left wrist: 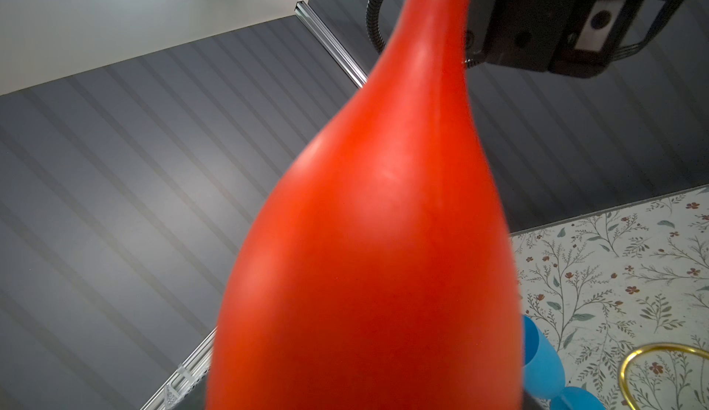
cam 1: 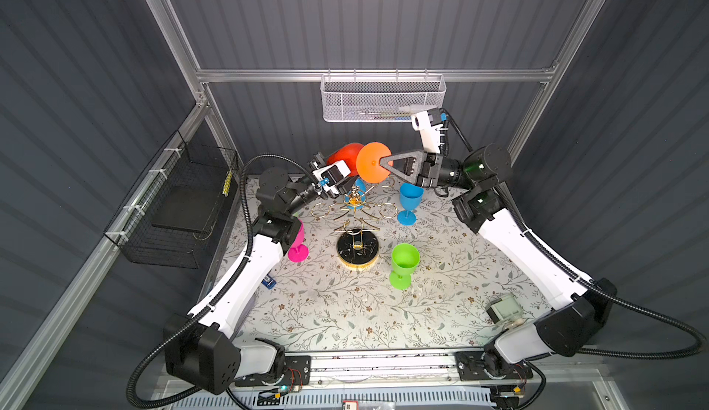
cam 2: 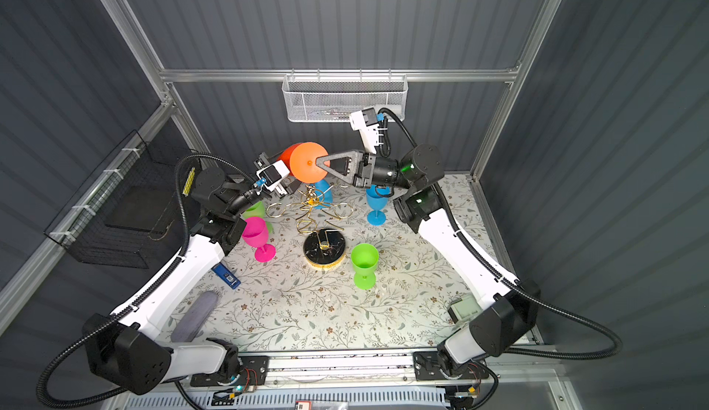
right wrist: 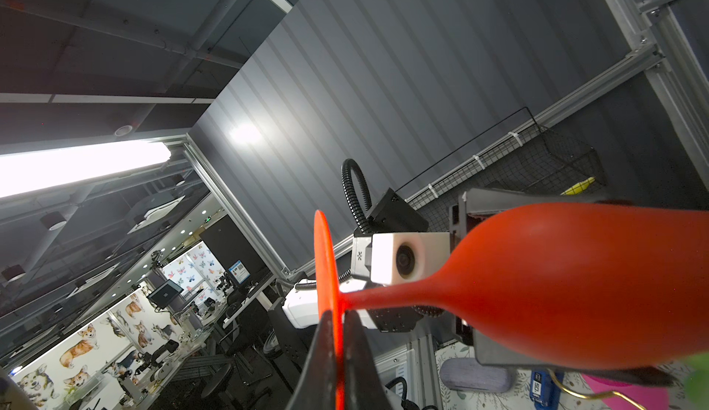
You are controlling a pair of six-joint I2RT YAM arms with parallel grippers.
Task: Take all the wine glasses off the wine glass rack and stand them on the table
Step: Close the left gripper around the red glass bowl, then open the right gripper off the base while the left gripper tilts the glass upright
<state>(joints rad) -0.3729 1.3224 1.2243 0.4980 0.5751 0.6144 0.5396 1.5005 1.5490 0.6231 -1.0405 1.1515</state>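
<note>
Orange wine glass [left wrist: 364,254]: its bowl crowds the left wrist camera, rim cut off.
In the right wrist view, the right gripper [right wrist: 339,335] is clamped on the thin edge of the foot. The left gripper [right wrist: 633,293] straddles the bowl, and I cannot tell whether it grips. In both top views the glass lies sideways just above the wine glass rack [cam 1: 357,250], apparently clear of its rings. If the right gripper lets go and the left does not hold, the glass could drop onto the rack, and the edge pinch might let it pivot.
</note>
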